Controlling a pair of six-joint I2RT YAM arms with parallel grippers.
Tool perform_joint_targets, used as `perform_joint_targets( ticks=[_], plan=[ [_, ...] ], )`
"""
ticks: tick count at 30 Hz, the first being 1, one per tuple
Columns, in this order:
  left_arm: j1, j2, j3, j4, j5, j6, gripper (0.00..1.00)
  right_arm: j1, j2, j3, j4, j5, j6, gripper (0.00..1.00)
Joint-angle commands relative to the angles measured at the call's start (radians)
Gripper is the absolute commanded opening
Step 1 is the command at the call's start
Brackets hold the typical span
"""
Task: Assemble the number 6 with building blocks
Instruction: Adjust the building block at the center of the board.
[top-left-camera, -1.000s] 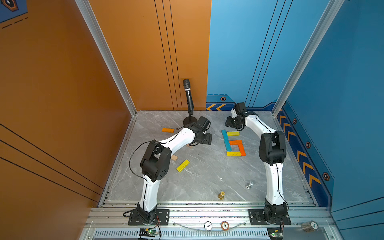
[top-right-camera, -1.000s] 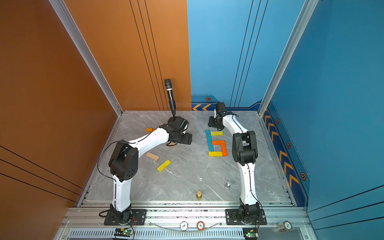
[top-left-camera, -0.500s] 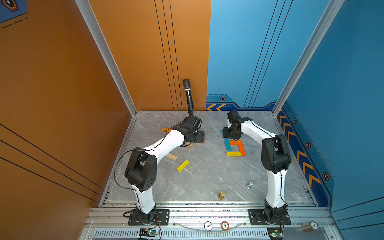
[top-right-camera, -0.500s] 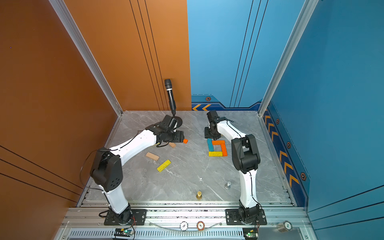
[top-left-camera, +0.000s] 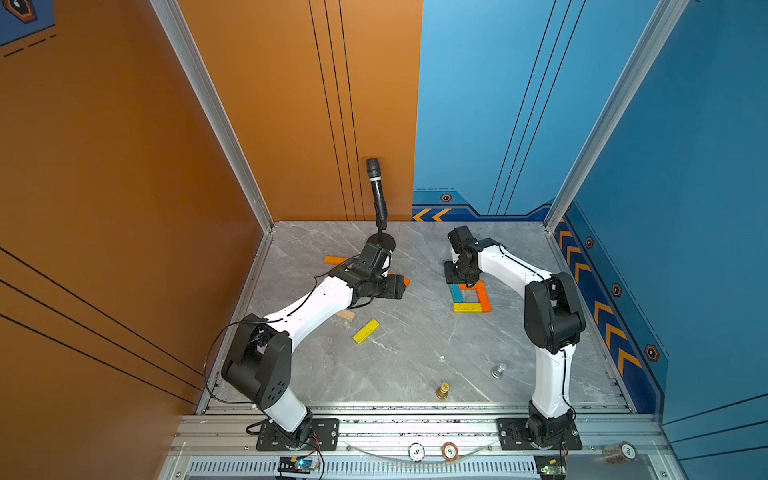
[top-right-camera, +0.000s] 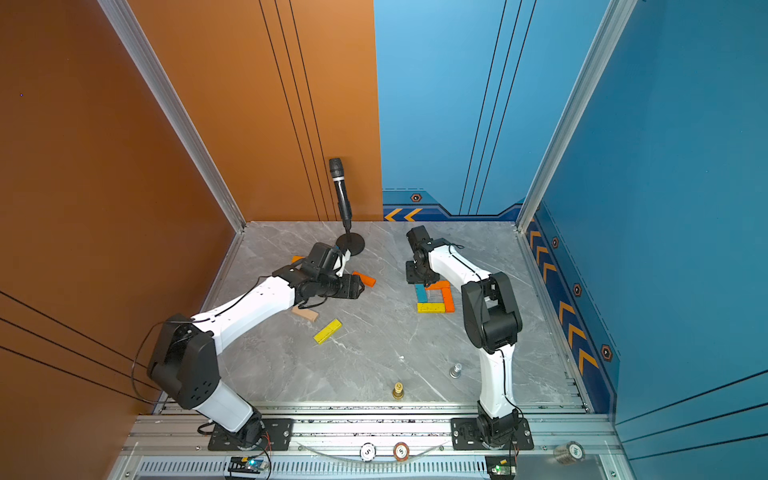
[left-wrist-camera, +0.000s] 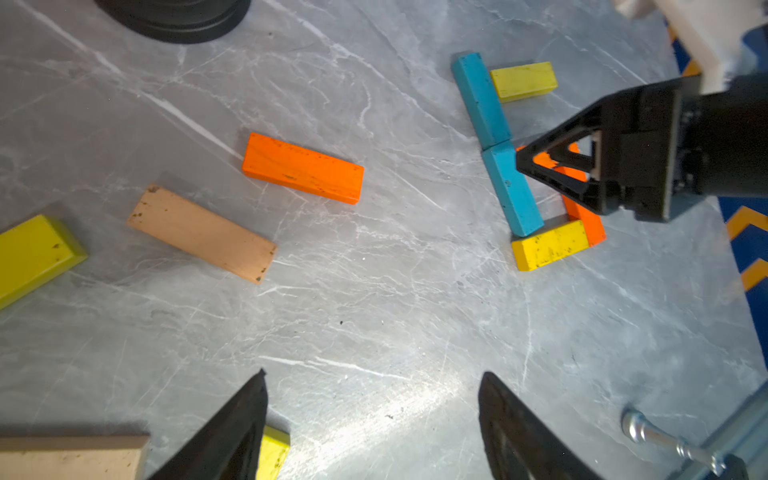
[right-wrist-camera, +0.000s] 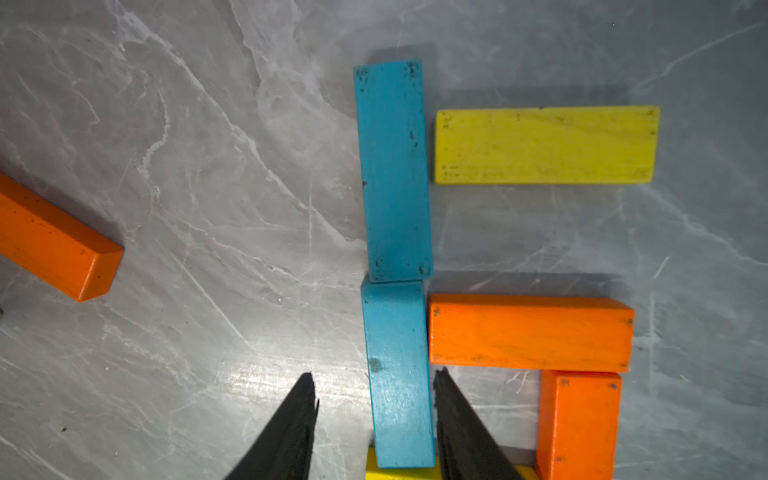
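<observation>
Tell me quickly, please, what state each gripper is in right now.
Left gripper: open, holding nothing.
Right gripper: open, its jaws on both sides of a blue flat wooden bar; a gap shows on one side, so no grip.

The desk (top-left-camera: 407, 365) is surfaced in grey marble. It is enclosed by an orange wall (top-left-camera: 104, 166) on one side and a blue wall (top-left-camera: 685, 166) on the other, both met at the back. Aluminium posts (top-left-camera: 216, 116) are set at the corners. Orange chevrons (top-left-camera: 602, 311) are painted along the blue base. A pale glare (left-wrist-camera: 374, 415) is reflected on the marble.
</observation>
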Motion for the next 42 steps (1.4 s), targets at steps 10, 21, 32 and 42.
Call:
perform_joint_targets(
  ticks=[10,21,32,42],
  plan=[
    [0.007,-0.068,-0.071,0.1,0.086,0.036,0.82,0.014,0.064,0.012,-0.037,0.028,0.025,0.46],
    [0.011,-0.089,-0.084,0.108,0.054,0.042,0.85,0.026,0.016,-0.045,-0.036,0.058,0.046,0.49],
    [0.007,-0.097,-0.097,0.11,0.045,0.036,0.85,0.038,0.012,-0.08,-0.029,0.083,0.09,0.47],
    [-0.005,-0.091,-0.098,0.118,0.045,0.033,0.85,0.041,0.0,-0.104,-0.013,0.081,0.133,0.38]
  ],
)
